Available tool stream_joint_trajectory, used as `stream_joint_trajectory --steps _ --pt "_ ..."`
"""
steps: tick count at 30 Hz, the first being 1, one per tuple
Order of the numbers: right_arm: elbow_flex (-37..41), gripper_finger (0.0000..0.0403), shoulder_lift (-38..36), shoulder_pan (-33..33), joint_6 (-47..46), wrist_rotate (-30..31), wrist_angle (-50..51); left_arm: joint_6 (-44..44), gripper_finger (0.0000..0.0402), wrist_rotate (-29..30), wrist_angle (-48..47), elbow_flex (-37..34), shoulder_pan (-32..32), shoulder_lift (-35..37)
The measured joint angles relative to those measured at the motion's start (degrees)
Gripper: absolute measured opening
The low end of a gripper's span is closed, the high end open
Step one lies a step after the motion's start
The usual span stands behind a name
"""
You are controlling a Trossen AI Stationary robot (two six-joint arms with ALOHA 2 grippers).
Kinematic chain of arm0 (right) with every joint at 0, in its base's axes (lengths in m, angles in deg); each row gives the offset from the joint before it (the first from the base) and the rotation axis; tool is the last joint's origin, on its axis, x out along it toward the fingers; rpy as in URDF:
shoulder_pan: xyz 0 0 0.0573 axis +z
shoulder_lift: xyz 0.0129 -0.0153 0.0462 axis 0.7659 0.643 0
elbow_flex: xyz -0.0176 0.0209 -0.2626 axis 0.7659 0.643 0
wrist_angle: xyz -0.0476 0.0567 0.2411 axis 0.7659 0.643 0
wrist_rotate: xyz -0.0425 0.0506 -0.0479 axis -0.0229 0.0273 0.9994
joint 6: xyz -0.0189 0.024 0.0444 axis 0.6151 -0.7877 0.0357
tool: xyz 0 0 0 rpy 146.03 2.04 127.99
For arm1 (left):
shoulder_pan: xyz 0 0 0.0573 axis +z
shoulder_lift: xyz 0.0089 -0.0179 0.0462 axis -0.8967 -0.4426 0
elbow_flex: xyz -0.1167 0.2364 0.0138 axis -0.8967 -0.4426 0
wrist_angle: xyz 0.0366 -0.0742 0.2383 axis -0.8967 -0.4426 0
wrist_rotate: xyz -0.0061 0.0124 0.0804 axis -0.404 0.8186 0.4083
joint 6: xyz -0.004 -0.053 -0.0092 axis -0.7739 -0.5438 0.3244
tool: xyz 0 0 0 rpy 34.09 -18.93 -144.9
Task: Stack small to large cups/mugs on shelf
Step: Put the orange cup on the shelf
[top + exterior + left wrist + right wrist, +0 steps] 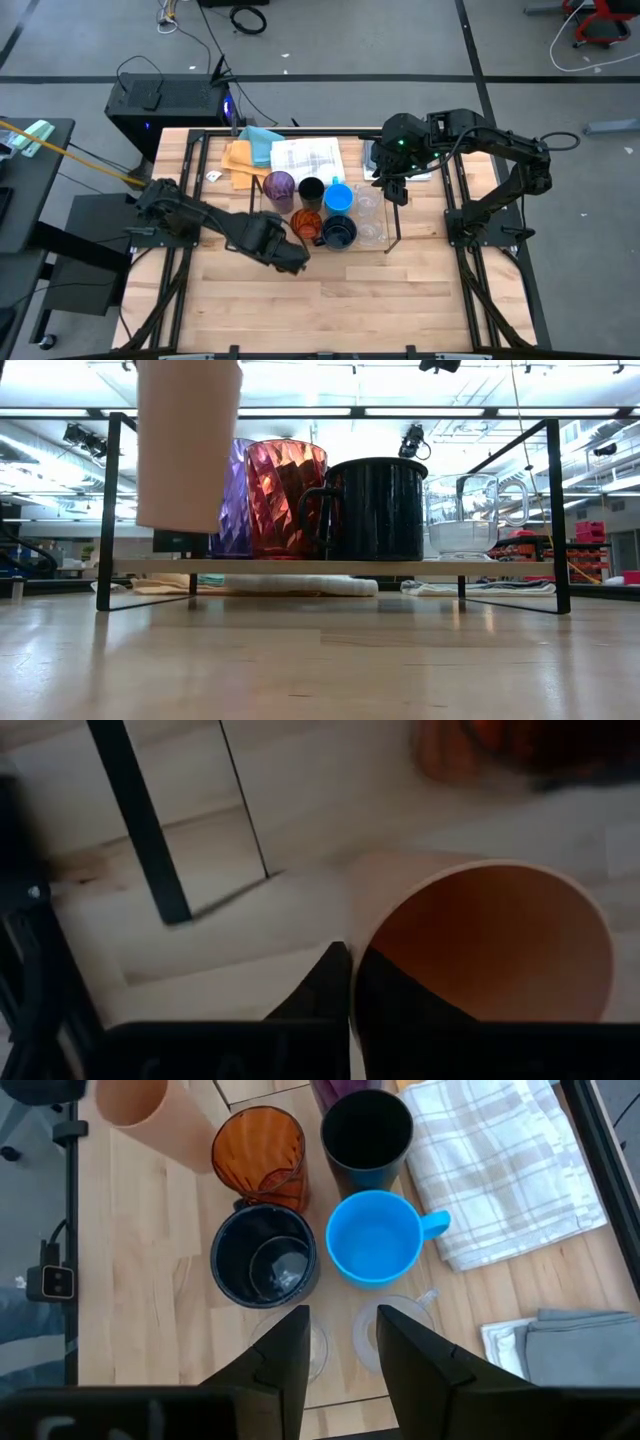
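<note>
Cloths and clutter around the wooden table
Checked towel at twelve o'clock, teal cloth and orange cloth at eleven; black computer case on the floor beyond, ten o'clock

Wooden table, front half bare. Black-rod shelf sits near the back edge w/ purple cup, black cup, blue mug, orange cup, navy mug, clear glasses. Cloths lie behind it.
</note>
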Motion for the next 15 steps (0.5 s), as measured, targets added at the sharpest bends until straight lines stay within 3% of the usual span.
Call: stream_joint_trajectory --steps 15 --pt "0.0 0.0124 0.0 2.9 -1.4 0.0 0.0 3.8 0.0009 3.0 -0.5 -1.8 4.1 0.0"
